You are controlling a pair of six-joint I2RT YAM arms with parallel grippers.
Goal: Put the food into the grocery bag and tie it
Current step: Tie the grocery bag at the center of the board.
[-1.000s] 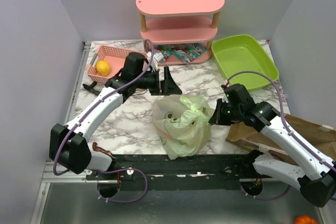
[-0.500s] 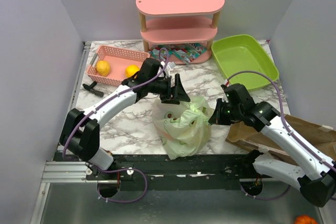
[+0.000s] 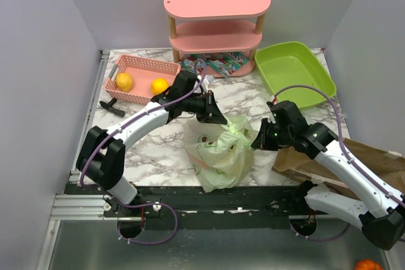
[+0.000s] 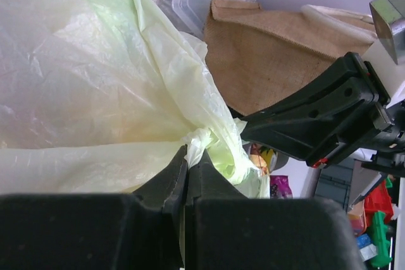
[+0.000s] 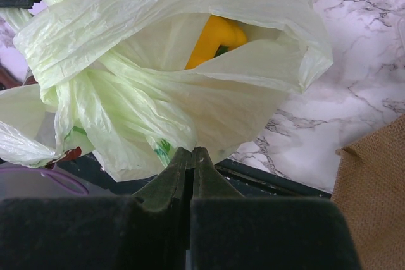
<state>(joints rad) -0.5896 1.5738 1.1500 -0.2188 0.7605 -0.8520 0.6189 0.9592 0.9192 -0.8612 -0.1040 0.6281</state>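
Observation:
The grocery bag (image 3: 218,153), thin pale-green plastic with printed halves, lies bulging at the table's front middle. My left gripper (image 3: 218,121) is at its top, shut on a twisted bunch of film (image 4: 197,140). My right gripper (image 3: 255,141) is shut at the bag's right edge, with film (image 5: 190,105) running down into its tips. A yellow-orange pepper (image 5: 215,37) shows through the bag's mouth in the right wrist view. Teal-and-red snack packets (image 3: 218,65) lie on the pink shelf. The bag hides the other food.
A pink three-tier shelf (image 3: 216,6) stands at the back. A green tray (image 3: 294,74) is at the back right. A pink basket (image 3: 142,67) with two yellow-orange fruits (image 3: 124,81) sits back left. A brown paper bag (image 3: 361,156) lies under my right arm.
My left gripper swung from beside the pink basket to the bag's top and shut on the film. The right arm and the bag stayed put.

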